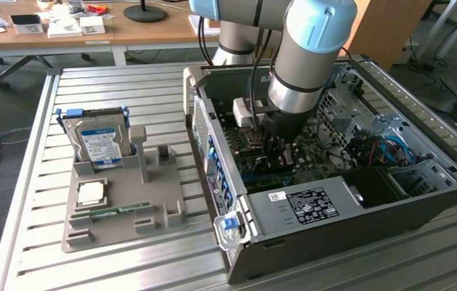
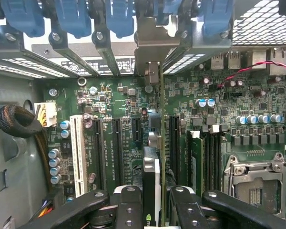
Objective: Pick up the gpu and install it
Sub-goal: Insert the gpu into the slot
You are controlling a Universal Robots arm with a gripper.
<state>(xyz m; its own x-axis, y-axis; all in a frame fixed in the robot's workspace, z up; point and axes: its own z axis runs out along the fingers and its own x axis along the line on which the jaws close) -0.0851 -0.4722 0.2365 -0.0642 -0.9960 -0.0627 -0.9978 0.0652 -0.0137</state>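
Note:
My gripper (image 1: 279,159) reaches down into the open computer case (image 1: 422,206), just over the motherboard (image 1: 252,163). In the wrist view the gpu (image 2: 151,186) is seen edge-on, clamped between the two black fingers (image 2: 129,207) of the gripper (image 2: 152,202). The card stands upright along the expansion slots (image 2: 115,143). Its pale metal bracket (image 2: 151,52) lies against the case's rear slot openings. I cannot tell whether its edge sits fully in a slot.
Blue slot latches (image 2: 119,19) line the rear wall. A white slot (image 2: 77,148), a RAM stick (image 2: 196,157) and a CPU socket (image 2: 255,186) flank the card. Outside the case, a grey holder (image 1: 155,209) carries a hard drive (image 1: 99,142), a CPU (image 1: 90,193) and a RAM stick (image 1: 119,210).

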